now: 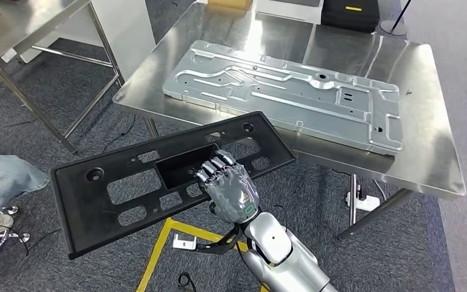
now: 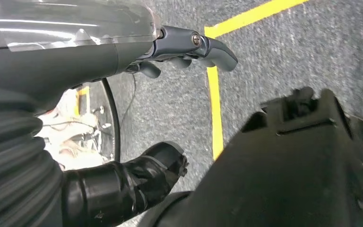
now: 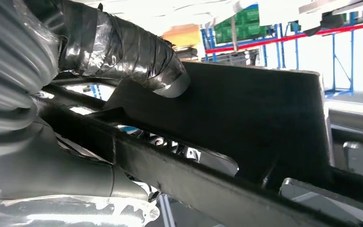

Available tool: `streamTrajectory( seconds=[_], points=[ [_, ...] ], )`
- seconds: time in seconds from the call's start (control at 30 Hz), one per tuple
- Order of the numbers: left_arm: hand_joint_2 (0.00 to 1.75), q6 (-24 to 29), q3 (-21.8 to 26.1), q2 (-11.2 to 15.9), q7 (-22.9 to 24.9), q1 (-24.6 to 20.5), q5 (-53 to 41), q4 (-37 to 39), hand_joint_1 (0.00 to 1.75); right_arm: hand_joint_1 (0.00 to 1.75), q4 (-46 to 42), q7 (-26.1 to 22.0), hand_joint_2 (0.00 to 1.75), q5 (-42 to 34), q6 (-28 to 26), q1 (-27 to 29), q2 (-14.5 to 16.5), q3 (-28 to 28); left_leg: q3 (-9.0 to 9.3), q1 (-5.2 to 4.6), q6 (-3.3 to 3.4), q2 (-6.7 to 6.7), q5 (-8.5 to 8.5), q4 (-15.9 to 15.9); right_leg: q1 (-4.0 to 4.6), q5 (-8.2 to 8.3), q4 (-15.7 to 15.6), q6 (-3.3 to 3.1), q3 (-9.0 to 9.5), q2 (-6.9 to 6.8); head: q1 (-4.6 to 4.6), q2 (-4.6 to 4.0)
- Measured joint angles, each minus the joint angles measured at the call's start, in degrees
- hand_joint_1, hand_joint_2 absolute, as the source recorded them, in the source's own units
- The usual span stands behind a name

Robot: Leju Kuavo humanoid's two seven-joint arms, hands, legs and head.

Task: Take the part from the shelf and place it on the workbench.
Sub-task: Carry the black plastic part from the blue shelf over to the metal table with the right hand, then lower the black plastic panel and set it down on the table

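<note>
Right hand gripped the black part through its centre opening, holding it above the floor near the desk, whose top carried a metal panel; placing remained. Left wrist view: left hand curled, holding nothing. Right wrist view: fingers wrapped over the part's edge.
</note>
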Motion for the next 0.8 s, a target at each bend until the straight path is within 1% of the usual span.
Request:
streamTrajectory(
  seconds=[0.03,0.07,0.1,0.13,0.17,0.2,0.23,0.27,0.33,0.37,0.4,0.43,0.47,0.5,0.53,0.57,0.6,0.63,0.67,0.7,0.73,0.77,0.8],
  points=[
    [1.75,0.02,0.0,-0.03,0.01,-0.08,-0.11,0.0,0.0,1.75,-0.21,0.0,1.75,-0.13,-0.04,-0.02,0.0,0.0,0.6,0.03,0.34,-0.02,-0.32,-0.11,-0.13,0.01,2.26,0.25,-1.22,-0.09,0.02,0.0],
    [1.75,0.0,0.0,-0.06,0.02,-0.15,-0.22,0.0,0.0,1.75,-0.43,0.0,1.75,-0.3,-0.07,-0.02,-0.01,0.0,1.23,0.07,0.6,-0.01,-0.71,-0.23,-0.24,-0.23,5.29,0.56,-3.06,-0.18,0.04,0.0],
    [1.75,-0.05,0.0,-0.06,0.01,-0.2,-0.32,0.0,0.0,1.75,-0.57,0.0,1.75,-0.48,-0.08,-0.01,-0.02,0.0,1.83,0.06,0.77,0.0,-1.22,-0.28,-0.34,-1.12,8.91,0.86,-5.59,-0.26,0.06,0.0],
    [1.75,-0.12,0.0,-0.06,-0.01,-0.22,-0.42,0.0,0.0,1.75,-0.67,0.0,1.75,-0.65,-0.09,0.06,-0.04,0.0,2.43,0.05,0.85,-0.02,-1.77,-0.3,-0.41,-2.48,12.14,1.05,-8.23,-0.32,0.05,0.0],
    [1.75,-0.18,0.0,-0.06,-0.02,-0.21,-0.5,0.0,0.0,1.75,-0.72,0.0,1.75,-0.78,-0.08,0.17,-0.07,0.0,3.09,0.04,0.88,-0.06,-2.36,-0.3,-0.46,-3.78,14.32,1.16,-10.53,-0.37,0.06,0.0],
    [1.75,-0.23,0.0,-0.06,-0.04,-0.2,-0.62,0.0,0.0,1.75,-0.73,0.0,1.75,-0.87,-0.08,0.28,-0.1,0.0,3.89,0.04,0.87,-0.14,-3.03,-0.3,-0.46,-4.56,15.07,1.13,-12.22,-0.41,0.05,0.0],
    [1.75,-0.25,0.0,-0.07,-0.06,-0.2,-0.75,0.0,0.0,1.75,-0.73,0.0,1.75,-0.96,-0.07,0.36,-0.13,0.0,4.77,0.04,0.82,-0.21,-3.7,-0.32,-0.42,-4.08,13.86,0.98,-12.84,-0.43,0.06,0.0],
    [1.75,-0.25,-0.01,-0.08,-0.08,-0.2,-0.85,0.0,0.0,1.75,-0.76,0.0,1.75,-1.02,-0.07,0.41,-0.14,0.0,5.75,0.04,0.74,-0.26,-4.42,-0.34,-0.32,-2.21,11.01,0.69,-12.64,-0.44,0.06,0.0],
    [1.75,-0.26,-0.02,-0.15,-0.15,-0.16,-0.97,0.01,0.0,1.75,-0.86,-0.01,1.75,-1.13,-0.07,0.47,-0.2,0.0,7.45,0.06,0.46,-0.27,-5.86,-0.49,0.28,4.53,3.65,-0.23,-11.28,-0.45,0.03,0.0],
    [1.75,-0.28,-0.04,-0.19,-0.19,-0.17,-1.02,0.02,0.0,1.75,-0.93,-0.01,1.75,-1.19,-0.07,0.51,-0.26,0.01,8.04,0.07,0.19,-0.33,-6.45,-0.72,0.69,6.98,0.95,-0.71,-10.7,-0.41,0.04,0.0],
    [1.75,-0.32,-0.06,-0.21,-0.26,-0.18,-1.08,0.03,0.0,1.75,-1.03,-0.02,1.75,-1.22,-0.05,0.59,-0.36,0.01,8.43,0.09,-0.12,-0.38,-6.88,-1.16,1.02,8.56,-0.48,-1.12,-10.29,-0.38,0.03,0.0],
    [1.75,-0.36,-0.08,-0.22,-0.33,-0.2,-1.13,0.03,0.0,1.75,-1.16,-0.04,1.75,-1.26,-0.05,0.7,-0.44,0.02,8.98,0.0,-0.49,-0.44,-6.85,-1.3,1.18,8.65,-0.95,-1.36,-9.97,-0.31,0.0,0.0],
    [1.75,-0.39,-0.09,-0.22,-0.42,-0.28,-1.21,0.03,0.0,1.75,-1.38,-0.05,1.75,-1.29,-0.04,0.78,-0.46,0.02,9.24,-0.07,-0.85,-0.45,-6.63,-1.3,1.12,8.4,-1.54,-1.61,-9.28,-0.28,-0.02,0.0],
    [1.75,-0.39,-0.1,-0.21,-0.49,-0.36,-1.3,0.02,0.0,1.75,-1.64,-0.07,1.75,-1.3,-0.04,0.83,-0.47,0.02,9.21,-0.11,-1.11,-0.34,-6.14,-0.42,0.92,8.37,-2.01,-1.78,-8.43,-0.23,-0.04,0.0],
    [1.75,-0.39,-0.11,-0.21,-0.54,-0.48,-1.39,0.02,0.0,1.75,-1.87,-0.09,1.75,-1.3,-0.04,0.83,-0.45,0.02,8.64,-0.17,-1.31,-0.24,-5.48,1.47,0.74,8.08,-2.56,-2.0,-7.54,-0.19,-0.08,0.0],
    [1.75,-0.39,-0.12,-0.21,-0.61,-0.59,-1.48,0.02,0.0,1.75,-2.05,-0.1,1.75,-1.33,-0.04,0.8,-0.43,0.02,7.06,-0.15,-1.44,-0.16,-5.33,4.28,0.59,7.66,-2.87,-2.23,-6.64,-0.15,-0.11,0.0],
    [1.75,-0.4,-0.13,-0.2,-0.66,-0.65,-1.55,0.03,0.0,1.75,-2.14,-0.11,1.75,-1.36,-0.04,0.79,-0.45,0.02,4.82,-0.12,-1.48,-0.09,-5.88,7.69,0.54,7.08,-3.03,-2.43,-5.83,-0.14,-0.11,0.0],
    [1.75,-0.45,-0.13,-0.2,-0.7,-0.63,-1.61,0.03,0.0,1.75,-2.17,-0.11,1.75,-1.38,-0.04,0.86,-0.46,0.02,2.35,-0.13,-1.51,-0.08,-7.39,10.86,0.56,6.39,-3.09,-2.6,-5.1,-0.13,-0.16,0.0],
    [1.75,-0.49,-0.13,-0.18,-0.73,-0.57,-1.68,0.04,0.0,1.75,-2.18,-0.12,1.75,-1.41,-0.04,0.96,-0.46,0.02,-0.02,-0.13,-1.56,-0.08,-9.52,13.3,0.58,5.63,-3.09,-2.66,-4.3,-0.09,-0.17,0.0],
    [1.75,-0.52,-0.13,-0.16,-0.74,-0.51,-1.73,0.04,0.0,1.75,-2.18,-0.12,1.75,-1.42,-0.05,1.06,-0.47,0.02,-1.72,-0.14,-1.62,-0.08,-11.45,14.24,0.63,4.88,-3.08,-2.68,-3.43,0.01,-0.18,0.0],
    [1.75,-0.55,-0.13,-0.15,-0.75,-0.46,-1.78,0.04,0.0,1.75,-2.19,-0.11,1.75,-1.43,-0.06,1.14,-0.47,0.02,-2.7,-0.15,-1.66,-0.08,-12.21,13.54,0.69,4.06,-3.07,-2.67,-2.4,0.11,-0.17,0.0],
    [1.75,-0.55,-0.13,-0.14,-0.76,-0.45,-1.82,0.04,0.0,1.75,-2.19,-0.11,1.75,-1.44,-0.07,1.16,-0.46,0.02,-3.02,-0.17,-1.62,-0.08,-11.31,11.45,0.74,3.22,-3.05,-2.63,-1.29,0.19,-0.19,0.0],
    [1.75,-0.56,-0.13,-0.12,-0.78,-0.43,-1.86,0.04,0.0,1.75,-2.2,-0.11,1.75,-1.46,-0.08,1.16,-0.46,0.02,-2.89,-0.23,-1.43,-0.08,-8.43,8.18,0.81,2.31,-3.04,-2.57,-0.13,0.24,-0.17,0.0]
  ],
)
